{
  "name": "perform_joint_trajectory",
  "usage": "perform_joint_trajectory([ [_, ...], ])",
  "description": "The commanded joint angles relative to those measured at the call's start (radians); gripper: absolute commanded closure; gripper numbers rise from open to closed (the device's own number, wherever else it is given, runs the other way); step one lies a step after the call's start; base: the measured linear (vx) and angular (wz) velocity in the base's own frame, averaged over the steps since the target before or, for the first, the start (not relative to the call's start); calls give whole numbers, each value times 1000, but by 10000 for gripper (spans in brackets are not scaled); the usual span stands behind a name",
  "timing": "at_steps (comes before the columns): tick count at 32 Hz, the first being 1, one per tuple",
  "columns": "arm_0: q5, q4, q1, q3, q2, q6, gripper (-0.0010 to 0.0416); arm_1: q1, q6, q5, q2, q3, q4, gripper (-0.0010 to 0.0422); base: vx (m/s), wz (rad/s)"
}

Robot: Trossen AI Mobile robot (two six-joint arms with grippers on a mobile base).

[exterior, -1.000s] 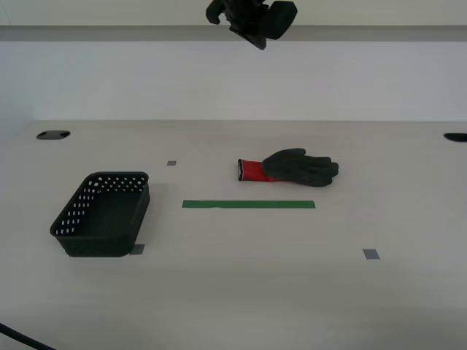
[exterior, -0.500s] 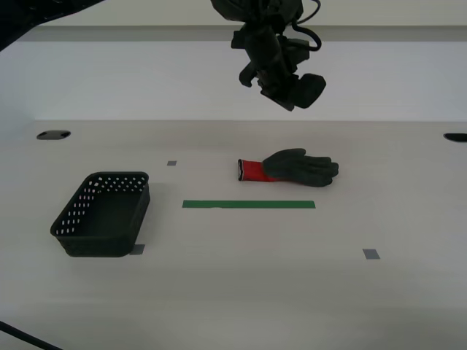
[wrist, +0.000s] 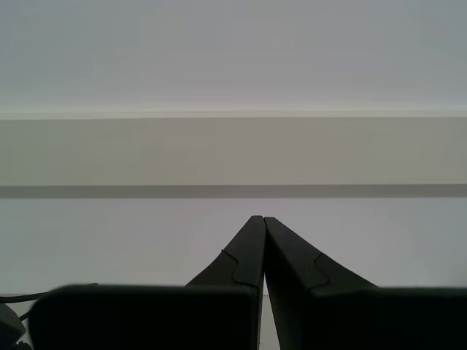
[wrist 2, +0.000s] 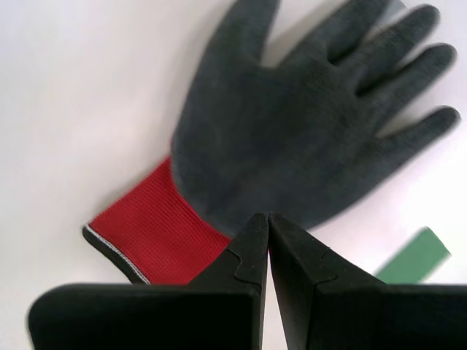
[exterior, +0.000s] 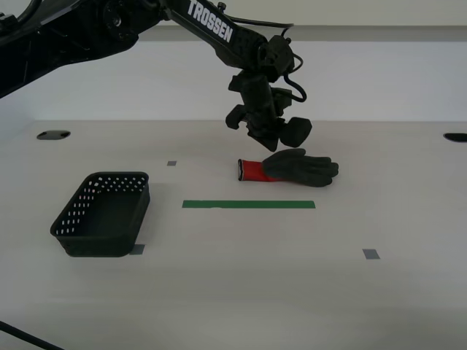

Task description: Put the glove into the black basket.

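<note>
Exterior view: 1 glove (exterior: 295, 168), 1 black basket (exterior: 102, 215), well apart.

You can read one word only: "TROSSEN", in white capital letters along the black metal robot arm (exterior: 208, 20) that reaches in from the exterior view's left. No other text, number or sign is legible in either wrist view, nor anywhere else in the exterior view.
</note>
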Motion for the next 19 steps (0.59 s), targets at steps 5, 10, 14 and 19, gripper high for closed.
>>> perform_joint_trajectory([
  [5, 0, -8, 0, 1, 0, 0, 405, 74, -80, -65, 13, -2, -83, 413, 0, 0],
  [10, 0, -8, 0, 1, 0, 0, 405, 101, -89, -95, 13, -10, -99, 413, 0, 0],
  [14, 0, -8, 0, 1, 0, 0, 405, 102, -73, -55, 13, -21, -138, 412, 0, 0],
  [19, 0, -8, 0, 1, 0, 0, 405, 101, -69, 50, 13, -56, -170, 406, 0, 0],
])
